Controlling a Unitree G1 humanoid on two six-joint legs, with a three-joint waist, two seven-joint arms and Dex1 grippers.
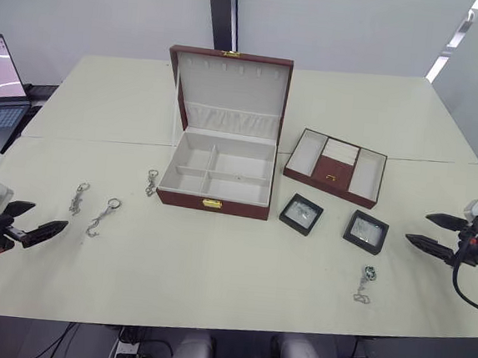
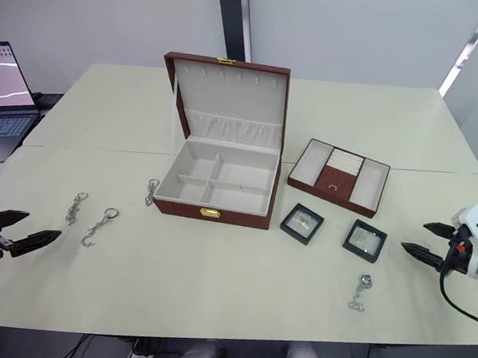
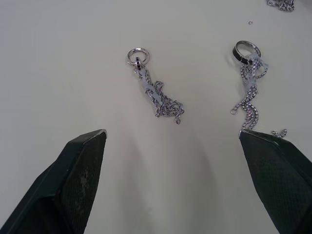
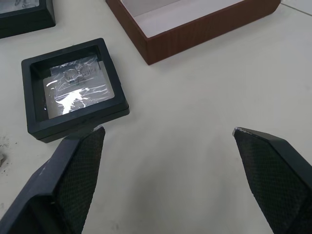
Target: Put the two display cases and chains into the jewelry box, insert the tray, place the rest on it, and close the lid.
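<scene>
Both claws, left gripper (image 1: 43, 231) and right gripper (image 1: 419, 231), gape empty; right should straddle the nearer display case (image 1: 366, 231) squarely before lifting.

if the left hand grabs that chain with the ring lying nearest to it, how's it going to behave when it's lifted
The chain will probably go limp: its links already lie bunched in a loose heap below the ring, so it should dangle from whichever end is pinched. It looks thin and light, so weight is unlikely to matter. It may slip between the wide-open left hand unless the fingers close on the ring.
</scene>
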